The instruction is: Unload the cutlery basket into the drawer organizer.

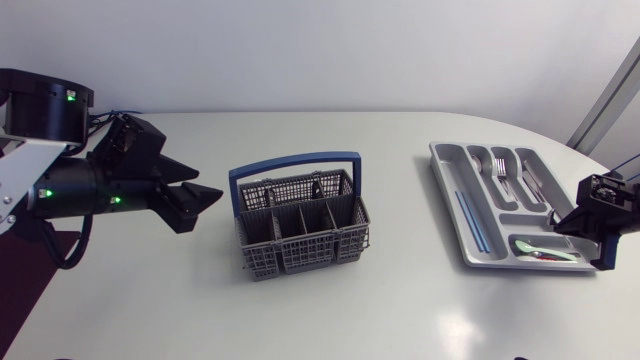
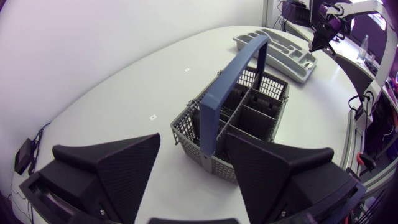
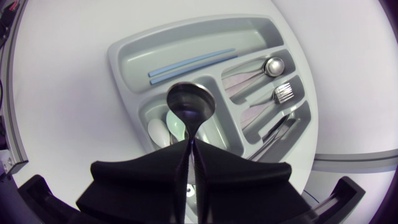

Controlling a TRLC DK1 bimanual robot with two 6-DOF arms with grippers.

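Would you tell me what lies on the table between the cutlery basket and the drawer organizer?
Nothing lies there: the head view shows bare tabletop between the cutlery basket and the drawer organizer.

The cutlery basket (image 1: 300, 250) is grey mesh with a blue handle (image 1: 295, 162); the drawer organizer (image 3: 186, 42) is pale grey. Its chopsticks (image 3: 191, 62) are light blue. The spoon (image 3: 189, 104) is silver, the right hand (image 3: 190, 149) black.

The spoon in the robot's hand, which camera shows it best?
The right wrist view. The spoon shows up close, its handle pinched by the right gripper above the drawer organizer. In the head view and left wrist view that gripper is small and I cannot make out the spoon.
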